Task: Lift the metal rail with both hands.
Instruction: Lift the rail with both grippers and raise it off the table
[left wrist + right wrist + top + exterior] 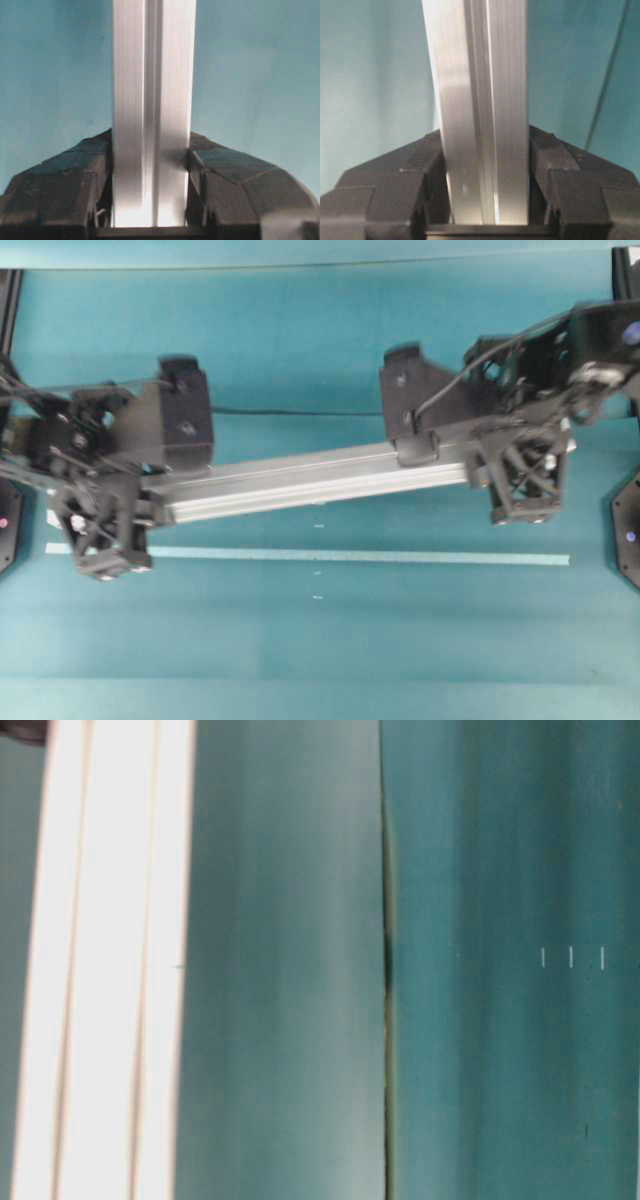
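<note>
The metal rail (310,480) is a long silver grooved bar lying slightly aslant across the middle of the overhead view, its right end farther back. My left gripper (150,488) is shut on its left end, and my right gripper (468,458) is shut on its right end. In the left wrist view the rail (152,75) runs straight up between the black fingers (60,180), which press on both its sides around the left gripper (150,150). The right wrist view shows the rail (480,75) clamped the same way in the right gripper (486,145). It is held well above the table.
A thin pale tape strip (310,556) lies on the teal table (320,650) in front of the rail. A dark seam in the table covering runs behind it. Black arm bases (625,530) stand at both side edges. The table-level view is blurred, with a bright pale banded shape (100,960).
</note>
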